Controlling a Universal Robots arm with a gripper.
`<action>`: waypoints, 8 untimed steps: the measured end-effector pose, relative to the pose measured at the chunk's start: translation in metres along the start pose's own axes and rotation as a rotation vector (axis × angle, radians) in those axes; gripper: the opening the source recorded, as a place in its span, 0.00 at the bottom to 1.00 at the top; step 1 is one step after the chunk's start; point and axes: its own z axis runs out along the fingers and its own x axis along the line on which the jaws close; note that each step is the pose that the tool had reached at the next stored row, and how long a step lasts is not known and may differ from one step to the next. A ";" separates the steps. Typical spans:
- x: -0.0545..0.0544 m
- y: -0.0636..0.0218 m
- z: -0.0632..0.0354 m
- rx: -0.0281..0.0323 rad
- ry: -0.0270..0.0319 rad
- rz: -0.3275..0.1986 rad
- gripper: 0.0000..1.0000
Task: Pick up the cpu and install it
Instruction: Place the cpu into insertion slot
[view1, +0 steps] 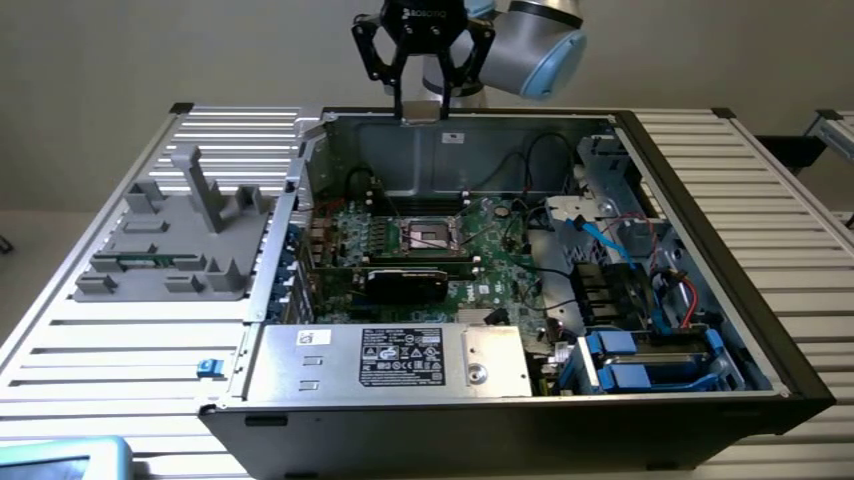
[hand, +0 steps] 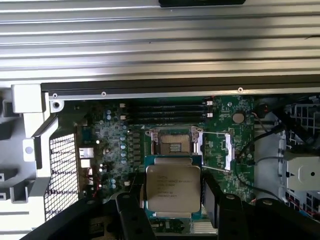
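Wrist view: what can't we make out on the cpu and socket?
- cpu lettering: too small to read, wrist view.
- cpu's gripped edges: covered by the gripper, wrist view.
- socket contacts: too small, both views.
- cpu face: seen at a slant, exterior view.

cpu (hand: 173, 189) lid: smooth, satin silver metal.

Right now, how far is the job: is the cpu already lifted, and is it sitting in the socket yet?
Done: the cpu is lifted, gripped at its edges by the pincer. In hand: it hangs in the air over the motherboard in the open computer case. Left: the motherboard socket looks empty, so the cpu is not seated.
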 end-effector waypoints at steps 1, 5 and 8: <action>0.000 0.0000 0.0001 0.0000 -0.0002 0.016 0.55; 0.000 0.0000 0.0004 0.0000 -0.0010 0.081 0.55; 0.000 0.0000 0.0006 0.0001 -0.0015 0.132 0.55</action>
